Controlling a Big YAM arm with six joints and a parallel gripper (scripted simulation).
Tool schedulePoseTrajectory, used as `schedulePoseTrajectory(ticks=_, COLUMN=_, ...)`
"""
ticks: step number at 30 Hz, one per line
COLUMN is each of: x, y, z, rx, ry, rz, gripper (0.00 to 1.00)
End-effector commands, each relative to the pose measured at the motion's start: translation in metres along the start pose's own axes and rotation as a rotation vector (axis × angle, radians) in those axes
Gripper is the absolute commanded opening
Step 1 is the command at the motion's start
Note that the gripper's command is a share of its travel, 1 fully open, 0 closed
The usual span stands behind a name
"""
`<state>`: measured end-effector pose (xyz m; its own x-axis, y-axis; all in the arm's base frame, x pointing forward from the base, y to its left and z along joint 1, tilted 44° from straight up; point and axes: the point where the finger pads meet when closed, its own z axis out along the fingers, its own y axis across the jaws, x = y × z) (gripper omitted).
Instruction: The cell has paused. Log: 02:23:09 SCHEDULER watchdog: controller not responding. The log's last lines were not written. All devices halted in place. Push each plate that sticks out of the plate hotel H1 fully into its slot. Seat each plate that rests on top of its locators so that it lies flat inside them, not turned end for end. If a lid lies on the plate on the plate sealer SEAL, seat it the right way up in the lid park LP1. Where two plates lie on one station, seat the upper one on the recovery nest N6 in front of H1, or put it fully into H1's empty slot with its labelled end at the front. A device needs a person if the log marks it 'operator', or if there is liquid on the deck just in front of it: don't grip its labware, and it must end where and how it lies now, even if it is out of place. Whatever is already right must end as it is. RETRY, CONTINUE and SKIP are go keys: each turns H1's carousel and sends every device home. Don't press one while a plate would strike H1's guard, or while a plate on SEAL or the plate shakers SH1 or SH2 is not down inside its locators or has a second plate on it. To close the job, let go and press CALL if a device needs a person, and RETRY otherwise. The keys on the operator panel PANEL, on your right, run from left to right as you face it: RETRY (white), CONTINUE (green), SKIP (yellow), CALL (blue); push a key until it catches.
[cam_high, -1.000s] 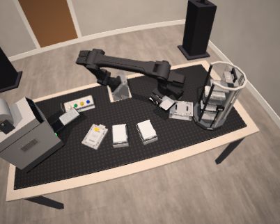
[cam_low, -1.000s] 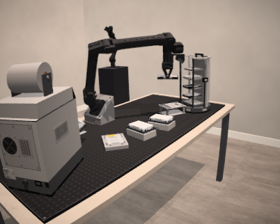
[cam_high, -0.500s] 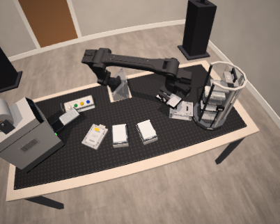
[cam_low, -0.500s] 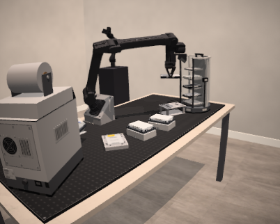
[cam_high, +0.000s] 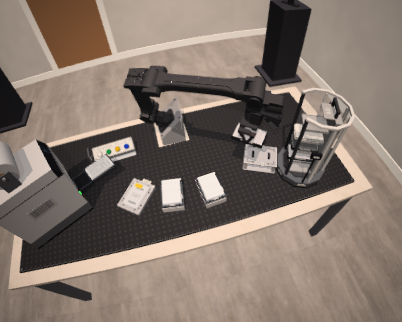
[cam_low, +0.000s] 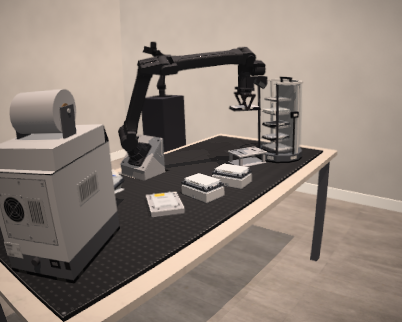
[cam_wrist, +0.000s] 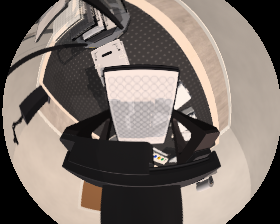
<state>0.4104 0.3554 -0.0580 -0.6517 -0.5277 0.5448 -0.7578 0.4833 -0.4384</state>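
Light is even and soft in all three views, bright enough to read every surface, with no single strong source showing. Shadows are faint: a pale grey patch lies on the floor (cam_low: 240, 260) under the bench's near edge, and the arm (cam_high: 200, 85) casts a dim smear on the mat (cam_high: 210, 230) toward the far edge. The mat is matt, without glare. The top and exterior pictures are slightly soft, so small print near the left corner cannot be read. The wrist view is a round fisheye: lines bow hard toward its rim, the corners are blank white, and the plate (cam_wrist: 139, 103) close to the lens is blurred.
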Motion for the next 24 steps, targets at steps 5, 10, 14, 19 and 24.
schedulePoseTrajectory(ticks=5, x=-0.021, y=0.026, z=-0.021, rx=0.004, ry=-0.041, rz=0.003, gripper=0.84)
schedulePoseTrajectory(ticks=10, x=-0.027, y=0.041, z=-0.020, rx=0.003, ry=-0.041, rz=0.003, gripper=0.84)
schedulePoseTrajectory(ticks=14, x=-0.029, y=0.048, z=-0.020, rx=0.003, ry=-0.041, rz=0.003, gripper=0.84)
schedulePoseTrajectory(ticks=19, x=-0.035, y=0.064, z=-0.020, rx=0.003, ry=-0.041, rz=0.003, gripper=0.84)
schedulePoseTrajectory(ticks=24, x=-0.041, y=0.080, z=-0.020, rx=0.001, ry=-0.044, rz=0.004, gripper=0.84)
